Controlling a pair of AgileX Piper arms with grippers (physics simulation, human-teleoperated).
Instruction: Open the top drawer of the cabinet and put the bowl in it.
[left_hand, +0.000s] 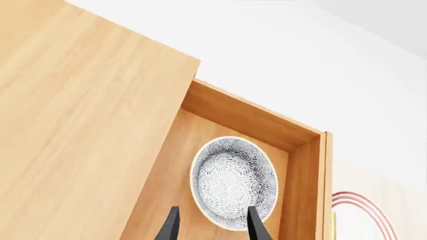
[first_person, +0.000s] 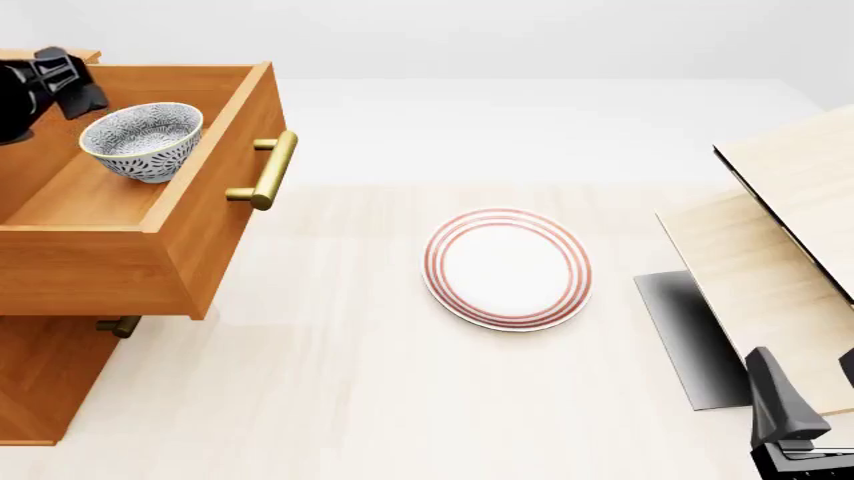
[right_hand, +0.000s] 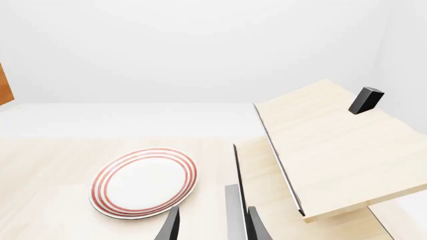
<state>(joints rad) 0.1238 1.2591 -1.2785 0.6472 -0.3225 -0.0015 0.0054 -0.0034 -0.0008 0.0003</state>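
The cabinet (first_person: 47, 380) stands at the table's left, and its top drawer (first_person: 220, 215) is pulled out, brass handle (first_person: 267, 170) facing the middle. The speckled bowl (first_person: 142, 140) sits upright on the drawer's wooden floor. My left gripper (first_person: 78, 82) hovers over the drawer's back left, open and apart from the bowl. In the left wrist view the bowl (left_hand: 233, 182) lies beyond the spread fingers of the left gripper (left_hand: 213, 227), beside the cabinet top (left_hand: 80, 125). My right gripper (first_person: 807, 395) is open and holds nothing at the front right.
A white plate with red rings (first_person: 507, 268) lies mid-table. Pale wood boards (first_person: 787, 250) lean at the right, over a dark shadowed patch. A lower drawer's handle (first_person: 118, 325) peeks out beneath the open drawer. A small dark block (right_hand: 365, 100) rests on the boards.
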